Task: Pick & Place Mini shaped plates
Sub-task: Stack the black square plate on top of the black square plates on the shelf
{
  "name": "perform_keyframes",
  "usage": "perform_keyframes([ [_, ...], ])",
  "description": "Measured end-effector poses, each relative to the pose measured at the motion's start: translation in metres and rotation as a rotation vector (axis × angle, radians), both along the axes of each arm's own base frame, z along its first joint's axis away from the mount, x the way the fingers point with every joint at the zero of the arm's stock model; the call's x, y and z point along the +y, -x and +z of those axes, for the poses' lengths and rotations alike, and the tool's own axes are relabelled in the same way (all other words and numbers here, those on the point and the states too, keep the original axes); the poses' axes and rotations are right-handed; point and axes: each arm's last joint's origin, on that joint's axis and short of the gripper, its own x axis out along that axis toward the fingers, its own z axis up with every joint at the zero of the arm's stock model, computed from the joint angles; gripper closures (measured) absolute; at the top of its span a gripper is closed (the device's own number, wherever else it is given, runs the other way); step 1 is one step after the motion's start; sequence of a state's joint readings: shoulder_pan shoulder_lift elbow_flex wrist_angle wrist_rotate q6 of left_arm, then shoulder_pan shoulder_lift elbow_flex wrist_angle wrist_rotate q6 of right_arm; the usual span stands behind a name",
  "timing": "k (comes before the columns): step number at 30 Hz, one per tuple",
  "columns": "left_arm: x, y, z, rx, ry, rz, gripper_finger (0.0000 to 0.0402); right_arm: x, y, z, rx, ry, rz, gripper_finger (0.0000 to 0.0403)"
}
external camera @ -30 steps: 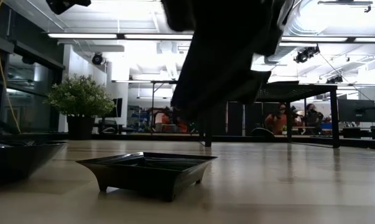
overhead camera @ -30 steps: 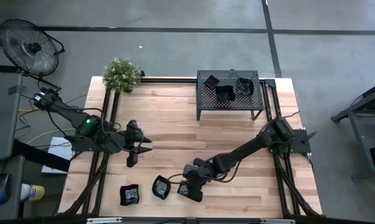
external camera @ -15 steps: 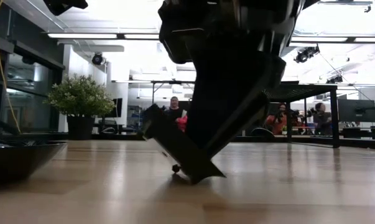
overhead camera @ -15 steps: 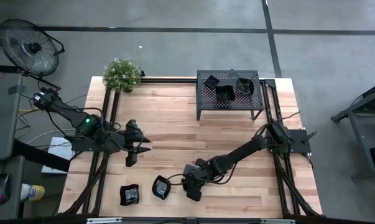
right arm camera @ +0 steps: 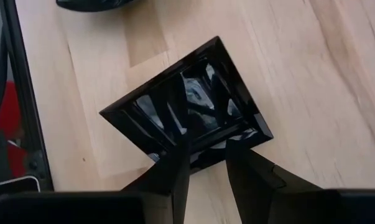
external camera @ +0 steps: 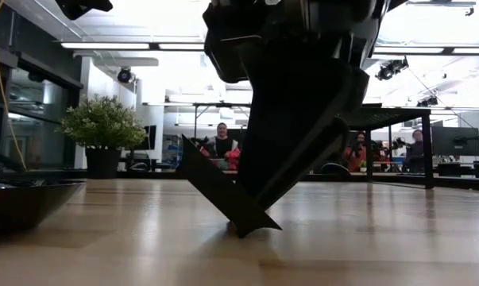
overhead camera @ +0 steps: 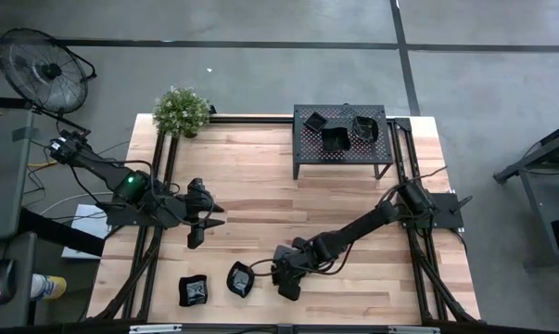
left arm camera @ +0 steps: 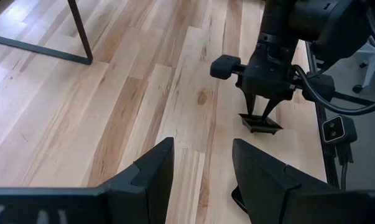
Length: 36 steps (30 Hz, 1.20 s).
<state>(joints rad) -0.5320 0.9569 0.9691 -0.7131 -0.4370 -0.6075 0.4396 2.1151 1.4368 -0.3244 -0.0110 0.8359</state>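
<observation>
From above, the right gripper (overhead camera: pixel 286 281) reaches down to the near edge of the wooden table (overhead camera: pixel 260 176), its fingers parted at the rim of a square mini plate (overhead camera: pixel 289 287). Two more mini plates lie just to its left: a rounded plate (overhead camera: pixel 239 279) and, farther left, a wavy-rimmed plate (overhead camera: pixel 194 290). The left gripper (overhead camera: pixel 209 216) hangs over the left half of the table, well apart from all of them, fingers apart and empty. At the far right stands a black perforated rack (overhead camera: pixel 341 139) with three plates (overhead camera: pixel 336 137) on top. A potted plant (overhead camera: pixel 181 111) sits at the far left corner.

At table height, the right gripper (external camera: pixel 255 214) fills the middle of the picture, tipping the square plate (external camera: pixel 219 195) steeply, one corner touching the wood. Another dish's rim (external camera: pixel 25 199) shows at near left. The plant (external camera: pixel 102 127) stands far left, and people (external camera: pixel 221 143) sit in the room beyond.

From the left wrist, that arm's own fingers (left arm camera: pixel 153 177) stand parted over bare boards, while the right gripper (left arm camera: pixel 262 115) farther off presses the square plate (left arm camera: pixel 260 123) against the table.

From the right wrist, both fingers (right arm camera: pixel 175 174) stand apart at one edge of the glossy square plate (right arm camera: pixel 187 109).
</observation>
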Motion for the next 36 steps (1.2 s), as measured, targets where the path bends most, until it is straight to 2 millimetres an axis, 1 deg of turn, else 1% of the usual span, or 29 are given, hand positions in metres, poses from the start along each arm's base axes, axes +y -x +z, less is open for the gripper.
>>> perform_keyframes([
  [5, 0.000, 0.000, 0.000, -0.001, 0.000, 0.001, 0.0240, -0.001, 0.000, 0.005, -0.009, -0.005, -0.025, 0.0304],
  [14, 0.000, 0.000, 0.000, -0.003, -0.001, 0.003, 0.0240, -0.001, 0.000, 0.005, -0.003, -0.021, -0.049, 0.0302],
  [21, 0.000, 0.000, 0.000, -0.003, 0.000, 0.003, 0.0240, -0.001, 0.000, 0.012, -0.016, -0.034, -0.049, 0.0281],
  [25, 0.000, 0.000, 0.000, -0.004, 0.000, 0.002, 0.0240, -0.002, 0.002, 0.020, -0.029, -0.030, -0.060, 0.0271],
  [27, 0.000, 0.000, 0.000, -0.003, 0.000, 0.002, 0.0240, -0.003, 0.003, 0.019, -0.006, -0.042, -0.092, 0.0268],
  [30, 0.000, 0.000, 0.000, -0.003, 0.000, 0.002, 0.0240, -0.004, 0.005, 0.016, 0.050, -0.080, -0.190, 0.0267],
  [36, 0.000, 0.000, 0.000, -0.003, 0.001, 0.002, 0.0240, -0.004, 0.005, 0.015, 0.097, -0.176, -0.353, 0.0267],
])
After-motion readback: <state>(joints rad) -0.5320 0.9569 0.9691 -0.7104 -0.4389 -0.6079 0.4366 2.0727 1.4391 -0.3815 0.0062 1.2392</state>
